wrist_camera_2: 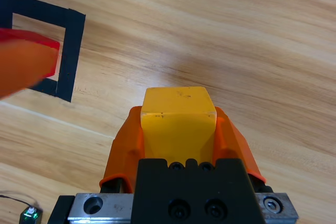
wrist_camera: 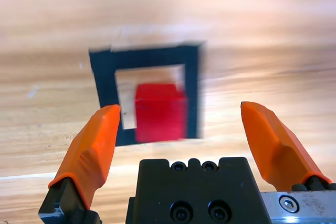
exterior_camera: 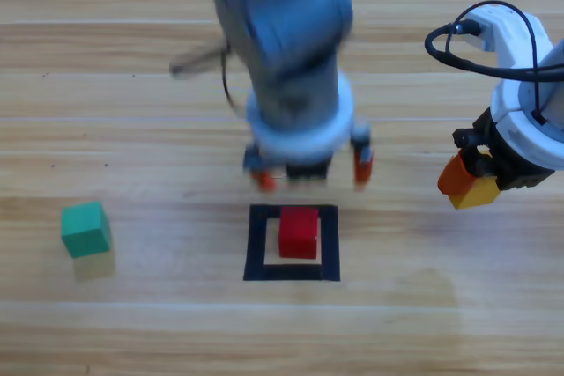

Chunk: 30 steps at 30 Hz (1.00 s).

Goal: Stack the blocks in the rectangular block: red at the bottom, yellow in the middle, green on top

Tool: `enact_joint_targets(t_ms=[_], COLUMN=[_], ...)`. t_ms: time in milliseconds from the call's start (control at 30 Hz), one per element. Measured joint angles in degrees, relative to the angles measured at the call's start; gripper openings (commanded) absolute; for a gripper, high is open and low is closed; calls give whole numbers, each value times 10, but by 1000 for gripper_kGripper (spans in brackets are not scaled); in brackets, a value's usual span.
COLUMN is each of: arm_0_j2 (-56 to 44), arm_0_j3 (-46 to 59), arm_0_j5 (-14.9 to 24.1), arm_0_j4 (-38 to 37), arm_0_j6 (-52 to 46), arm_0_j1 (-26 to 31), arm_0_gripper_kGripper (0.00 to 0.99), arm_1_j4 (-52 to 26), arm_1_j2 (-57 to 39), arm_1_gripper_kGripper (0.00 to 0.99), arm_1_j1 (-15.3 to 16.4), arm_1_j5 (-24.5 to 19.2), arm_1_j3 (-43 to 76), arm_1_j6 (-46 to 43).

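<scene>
The red cube (exterior_camera: pixel 299 232) sits inside the black tape rectangle (exterior_camera: pixel 291 272) at the table's middle. Just behind and above it my left gripper (exterior_camera: pixel 311 172) hangs open, holding nothing; in the left wrist view the red cube (wrist_camera: pixel 160 111) lies between and beyond the spread jaws, within the rectangle (wrist_camera: pixel 144 59). My right gripper (exterior_camera: pixel 471 184) hovers at the right, shut on the yellow cube (exterior_camera: pixel 478 193). The right wrist view shows the yellow cube (wrist_camera_2: pixel 178 116) clamped between its jaws. The green cube (exterior_camera: pixel 85 228) rests alone on the wood at the far left.
In the right wrist view the rectangle (wrist_camera_2: pixel 73 30) and an edge of the red cube (wrist_camera_2: pixel 51 52) show at upper left, partly covered by a blurred orange jaw of the left gripper. Bare wood lies between the rectangle and the right gripper.
</scene>
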Motion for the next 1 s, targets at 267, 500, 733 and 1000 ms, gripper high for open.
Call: enact_joint_targets(t_ms=[267,500,733,1000], arm_0_j2=[-216,-405,-488,-508], arm_0_j3=[76,256,328,354], arm_0_j5=[47,83,83,83], arm_0_j4=[9,-8,-25,-25], arm_0_j6=[2,121,202,208], arm_0_j1=[4,13,33,42], arm_0_gripper_kGripper=[990,979,976,976], arm_1_j4=[11,59,166,304], arm_1_j2=[0,14,107,254], arm_1_gripper_kGripper=[0,0,87,106], arm_1_j1=[18,57,108,140], arm_1_j5=[-18,-18,-20,-25], arm_1_j3=[-9,-86,-247,-468], arm_1_j6=[61,108,146,168])
